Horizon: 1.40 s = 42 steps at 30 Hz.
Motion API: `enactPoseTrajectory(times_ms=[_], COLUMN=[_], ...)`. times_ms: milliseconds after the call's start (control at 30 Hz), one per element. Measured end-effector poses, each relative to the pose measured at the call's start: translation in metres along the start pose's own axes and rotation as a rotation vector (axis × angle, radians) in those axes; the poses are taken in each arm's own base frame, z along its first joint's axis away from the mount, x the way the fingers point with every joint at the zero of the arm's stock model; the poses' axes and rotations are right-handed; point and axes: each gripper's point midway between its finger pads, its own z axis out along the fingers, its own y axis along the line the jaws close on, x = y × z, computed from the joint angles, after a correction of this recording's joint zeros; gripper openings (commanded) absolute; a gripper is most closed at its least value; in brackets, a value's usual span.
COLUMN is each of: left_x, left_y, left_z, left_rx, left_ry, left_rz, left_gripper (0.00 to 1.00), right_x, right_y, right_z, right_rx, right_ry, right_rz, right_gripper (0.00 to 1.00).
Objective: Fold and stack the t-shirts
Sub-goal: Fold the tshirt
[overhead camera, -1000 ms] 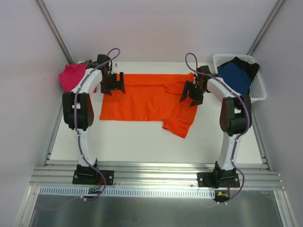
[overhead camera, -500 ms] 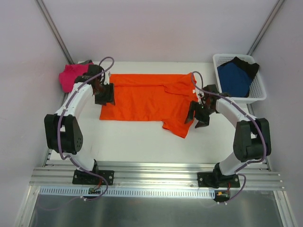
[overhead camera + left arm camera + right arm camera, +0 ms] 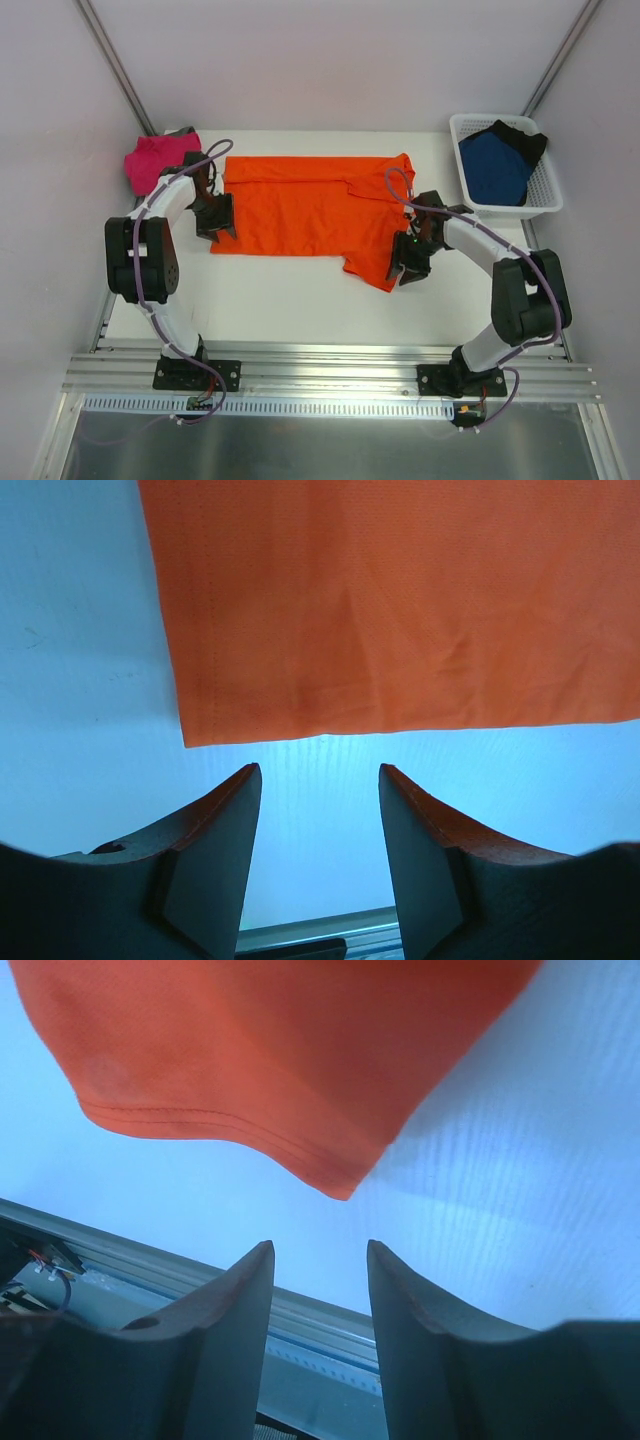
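Note:
A bright orange t-shirt (image 3: 300,205) lies spread flat on the white table (image 3: 300,300), one sleeve pointing toward the near right. My left gripper (image 3: 215,222) sits at the shirt's near left corner, open, with bare table between its fingers; in the left wrist view the hem (image 3: 400,600) lies just beyond the left gripper (image 3: 320,780). My right gripper (image 3: 410,262) is at the sleeve's near tip, open and empty; the sleeve corner (image 3: 250,1050) lies just ahead of the right gripper (image 3: 320,1250). A magenta-pink t-shirt (image 3: 155,162) is bunched at the far left.
A white mesh basket (image 3: 548,195) stands at the far right, holding a dark blue t-shirt (image 3: 495,165) and a black one (image 3: 520,132). An aluminium rail (image 3: 330,370) runs along the table's near edge.
Both arms have swung from the shirt's far corners toward the near side: the left to the near left corner, the right to the sleeve tip. Both sets of jaws have narrowed.

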Motion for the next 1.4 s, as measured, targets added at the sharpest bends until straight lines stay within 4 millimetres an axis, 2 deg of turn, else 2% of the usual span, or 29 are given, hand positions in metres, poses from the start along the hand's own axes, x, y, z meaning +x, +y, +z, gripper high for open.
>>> enactPoseTrajectory(times_ms=[200, 500, 700, 900, 1133, 1400], left_x=[-0.002, -0.015, -0.021, -0.017, -0.02, -0.022], left_y=[0.011, 0.016, 0.028, 0.034, 0.035, 0.033], left_z=[0.008, 0.007, 0.009, 0.019, 0.019, 0.02], left_rx=[-0.006, -0.004, -0.011, -0.016, -0.016, -0.007], left_ry=[0.021, 0.0, -0.004, 0.028, 0.026, 0.024], left_rz=[-0.037, -0.056, -0.092, -0.111, -0.113, -0.116], left_gripper=[0.51, 0.51, 0.51, 0.51, 0.51, 0.5], right_x=[0.007, 0.013, 0.003, -0.006, -0.005, 0.006], right_y=[0.013, 0.006, 0.01, 0.012, 0.01, 0.0], right_z=[0.011, 0.027, 0.031, 0.036, 0.036, 0.033], right_rx=[-0.005, 0.026, 0.024, 0.023, 0.026, 0.04], right_ry=[0.033, 0.098, 0.094, 0.091, 0.093, 0.105], right_rz=[-0.049, -0.036, -0.038, -0.039, -0.033, -0.021], right_gripper=[0.44, 0.44, 0.43, 0.43, 0.43, 0.43])
